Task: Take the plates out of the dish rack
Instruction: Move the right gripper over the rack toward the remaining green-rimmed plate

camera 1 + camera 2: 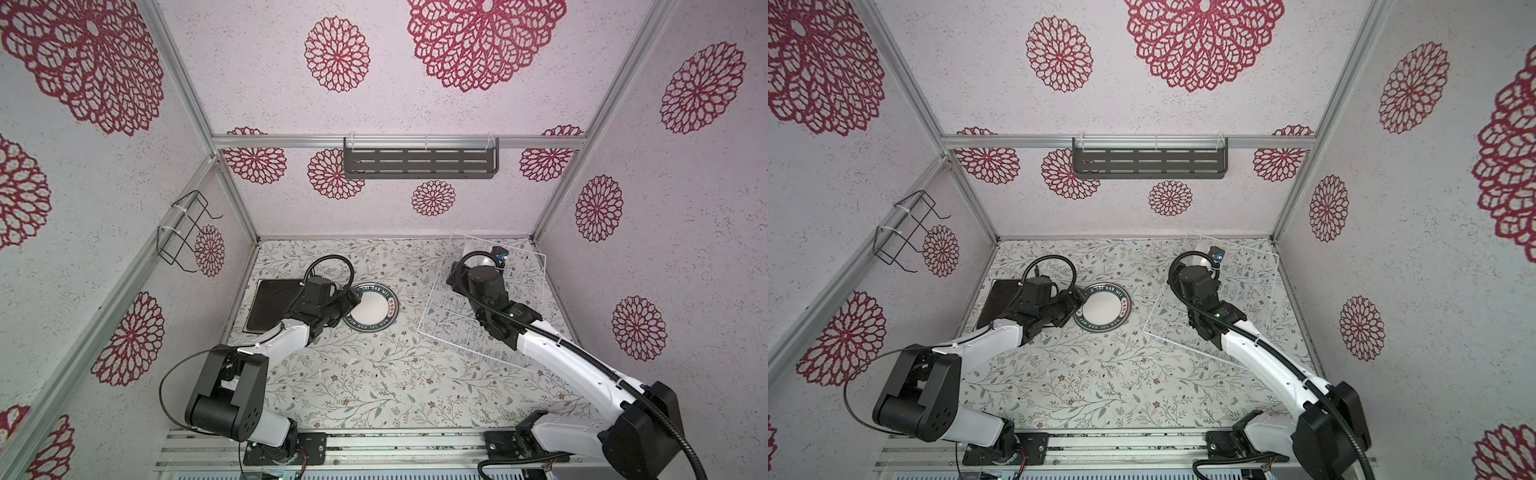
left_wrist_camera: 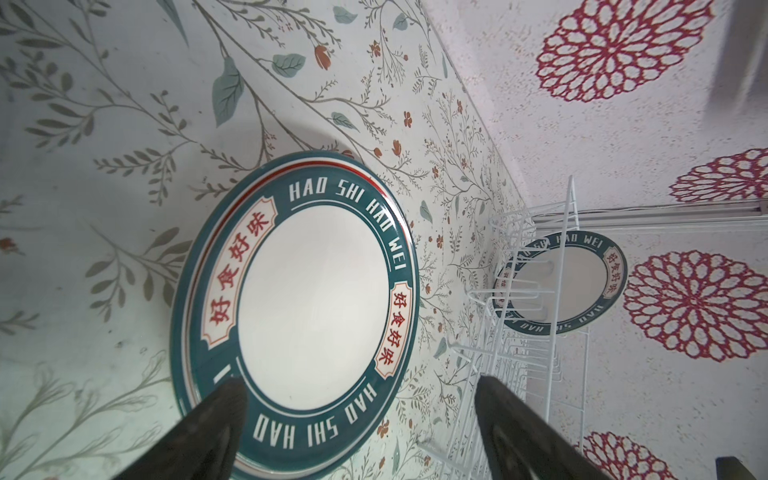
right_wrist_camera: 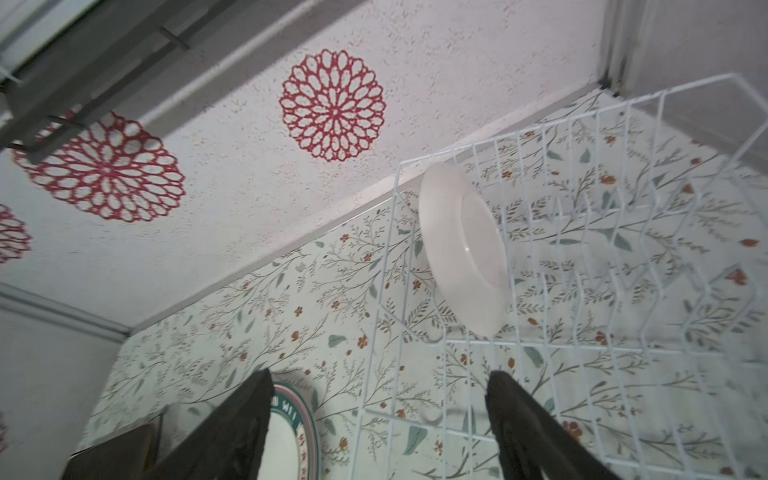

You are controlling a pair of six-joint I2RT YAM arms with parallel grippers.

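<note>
In both top views the dish rack (image 1: 532, 291) is sitting at the far right of the worktop (image 1: 374, 395). It is holding one round plate (image 1: 477, 254) near its far end, with the tines keeping it on edge. A teal-rimmed plate (image 1: 372, 308) and a black square plate (image 1: 272, 305) are lying flat on the left, well apart from the rack and probably already unloaded.

In the left wrist view the left fingers (image 2: 208, 428) are standing wide apart and gripping nothing. One tip is overlapping the flat plate's lettered rim.

In the right wrist view the right fingers (image 3: 532, 428) are also spread and empty. They are pointing toward the racked plate's white back, likely lining up to pinch its rim.
</note>
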